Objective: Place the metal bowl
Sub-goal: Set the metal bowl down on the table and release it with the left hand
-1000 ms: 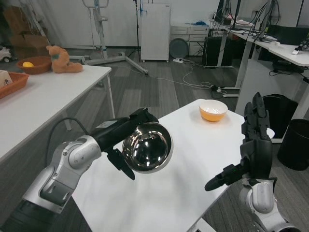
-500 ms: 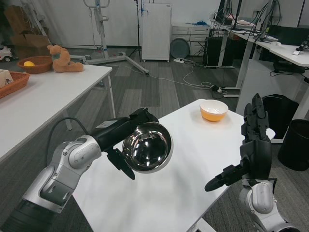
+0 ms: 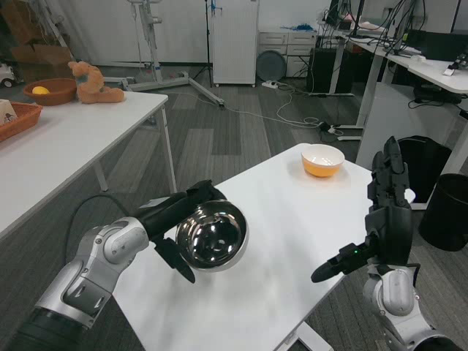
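In the head view, our left robot hand (image 3: 178,238) grips the shiny round metal bowl (image 3: 210,235) by its rim, tilted on its side over the near left edge of the white counter (image 3: 292,234). Far behind the bowl stands an orange bowl with white inside (image 3: 322,160). Our right robot hand (image 3: 380,219), well right of the bowl, is spread and holds nothing. We think the tilted bowl could roll off the edge if released here.
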